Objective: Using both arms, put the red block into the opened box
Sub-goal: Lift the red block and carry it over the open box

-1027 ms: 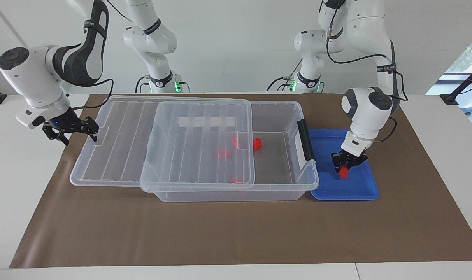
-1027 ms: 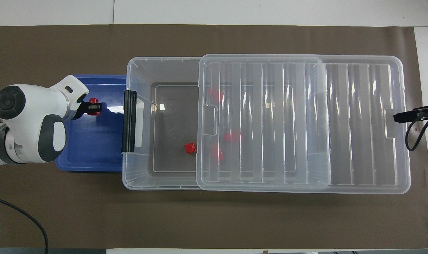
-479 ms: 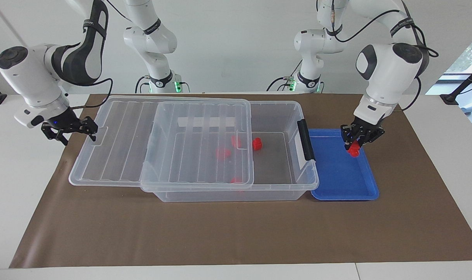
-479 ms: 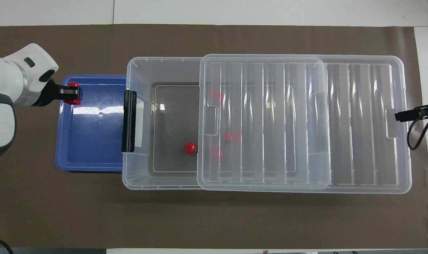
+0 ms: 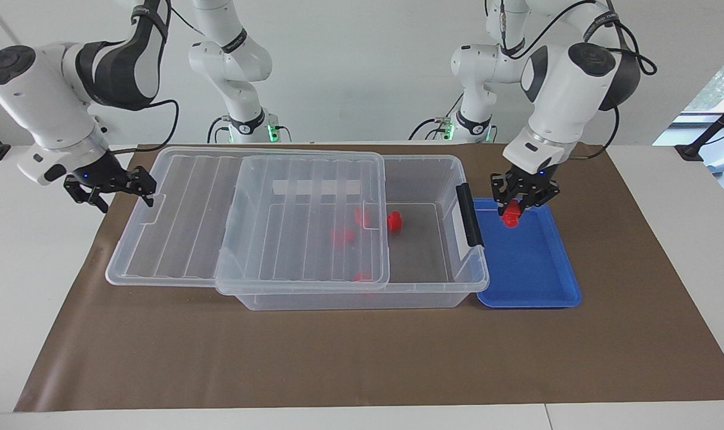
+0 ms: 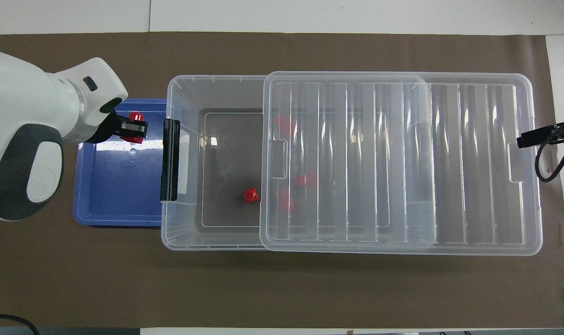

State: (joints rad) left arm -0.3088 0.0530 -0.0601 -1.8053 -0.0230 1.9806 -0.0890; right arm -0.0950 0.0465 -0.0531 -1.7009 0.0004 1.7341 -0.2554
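Note:
The red block [image 5: 510,219] [image 6: 132,138] hangs above the blue tray [image 5: 529,269] [image 6: 119,186], close to the box's black latch [image 5: 470,215] [image 6: 170,158], with my left gripper [image 5: 513,208] [image 6: 137,128] shut on it. The clear box [image 5: 433,160] [image 6: 179,88] is open at that end. Its ribbed lid [image 5: 188,227] [image 6: 472,163] is slid toward the right arm's end. Several red blocks lie inside, one uncovered [image 5: 394,221] [image 6: 250,195]. My right gripper [image 5: 125,197] [image 6: 523,139] stands open at the lid's overhanging end rim.
A brown mat [image 5: 338,358] covers the table under the box and tray. The green-lit bases of my two white arms stand at my end, near the box. The blue tray holds nothing else.
My left gripper has lifted the red block off the tray and carried it toward the box's latch end. The right gripper rose slightly by the lid's end.

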